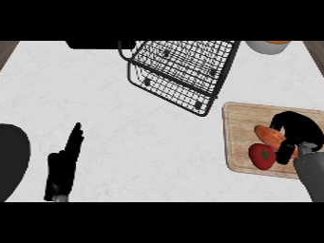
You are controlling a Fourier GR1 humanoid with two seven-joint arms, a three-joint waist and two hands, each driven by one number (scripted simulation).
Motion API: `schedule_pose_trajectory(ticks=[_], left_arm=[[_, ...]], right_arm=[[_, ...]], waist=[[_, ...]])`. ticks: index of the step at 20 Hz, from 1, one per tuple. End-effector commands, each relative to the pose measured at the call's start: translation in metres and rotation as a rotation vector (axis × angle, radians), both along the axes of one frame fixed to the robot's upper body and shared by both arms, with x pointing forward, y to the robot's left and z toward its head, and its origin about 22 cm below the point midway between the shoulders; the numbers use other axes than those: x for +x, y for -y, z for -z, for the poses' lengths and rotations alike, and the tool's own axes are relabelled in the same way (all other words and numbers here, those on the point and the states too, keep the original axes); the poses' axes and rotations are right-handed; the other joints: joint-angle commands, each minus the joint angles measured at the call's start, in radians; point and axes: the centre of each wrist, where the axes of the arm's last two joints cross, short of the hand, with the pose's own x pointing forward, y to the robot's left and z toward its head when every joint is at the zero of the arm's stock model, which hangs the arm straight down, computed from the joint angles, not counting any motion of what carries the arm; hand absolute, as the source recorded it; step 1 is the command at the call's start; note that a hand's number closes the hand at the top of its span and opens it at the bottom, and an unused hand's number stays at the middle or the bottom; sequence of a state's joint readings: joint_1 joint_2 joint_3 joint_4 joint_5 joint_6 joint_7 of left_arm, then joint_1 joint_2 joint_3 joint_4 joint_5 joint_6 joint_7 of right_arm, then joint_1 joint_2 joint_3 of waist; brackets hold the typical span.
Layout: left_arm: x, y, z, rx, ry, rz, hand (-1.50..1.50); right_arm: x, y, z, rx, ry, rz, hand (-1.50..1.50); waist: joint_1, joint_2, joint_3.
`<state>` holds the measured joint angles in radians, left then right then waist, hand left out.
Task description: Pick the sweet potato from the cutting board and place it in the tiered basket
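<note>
Fingers [285,142] of the right hand [299,130] curled down over the sweet potato [268,135], which lay on the board [243,118] at the right; whether they had closed round it could not be told. Just nearer lay a tomato [262,156], touching the potato. At the left the left hand [64,163] rested on the tabletop [143,142], its fingers straight and holding nothing. Far and centre stood the wire basket [182,71], apart from the board.
</note>
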<state>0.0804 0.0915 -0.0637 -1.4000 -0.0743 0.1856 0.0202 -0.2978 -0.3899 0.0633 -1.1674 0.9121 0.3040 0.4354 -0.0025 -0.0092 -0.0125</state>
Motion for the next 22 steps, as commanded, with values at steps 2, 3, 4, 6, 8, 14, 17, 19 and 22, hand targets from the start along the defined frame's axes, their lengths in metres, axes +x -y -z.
schedule_pose_trajectory(ticks=[2,3,4,6,8,14,17,19,22], left_arm=[[0.000,0.008,-0.002,-0.018,-0.009,-0.010,0.00],[0.003,-0.010,-0.008,-0.007,-0.009,-0.012,0.00],[-0.018,0.001,0.003,-0.011,-0.008,-0.006,0.00],[-0.002,-0.002,0.010,-0.004,-0.019,-0.022,0.00],[-0.006,0.001,-0.001,0.005,0.002,-0.032,0.00],[0.002,-0.010,0.000,-0.009,-0.033,-0.035,0.00],[-0.001,-0.001,-0.001,-0.014,-0.018,-0.027,0.00],[-0.014,0.006,0.016,0.021,-0.011,-0.013,0.00],[0.006,-0.012,0.008,-0.005,-0.010,-0.022,0.00]], right_arm=[[-0.011,-0.122,-0.003,0.058,0.128,-0.076,1.50],[-0.014,-0.116,-0.014,0.095,0.158,-0.037,1.50],[-0.022,-0.129,-0.021,0.131,0.175,-0.004,1.50],[-0.028,-0.130,-0.039,0.142,0.242,0.003,1.50],[-0.029,-0.127,-0.054,0.239,0.355,0.067,1.50],[-0.070,-0.138,-0.140,0.392,0.640,0.129,1.50],[-0.084,-0.136,-0.194,0.322,0.776,0.083,1.50],[-0.097,-0.141,-0.204,0.276,0.821,0.062,1.50],[-0.100,-0.139,-0.243,0.236,0.867,0.026,1.50]], waist=[[0.004,0.003,0.011],[-0.003,0.003,0.012],[-0.003,0.000,0.011],[-0.010,0.004,0.011],[-0.011,0.002,0.012],[-0.027,-0.003,0.011],[-0.012,-0.001,0.011],[-0.006,0.003,0.011],[-0.003,0.006,0.011]])
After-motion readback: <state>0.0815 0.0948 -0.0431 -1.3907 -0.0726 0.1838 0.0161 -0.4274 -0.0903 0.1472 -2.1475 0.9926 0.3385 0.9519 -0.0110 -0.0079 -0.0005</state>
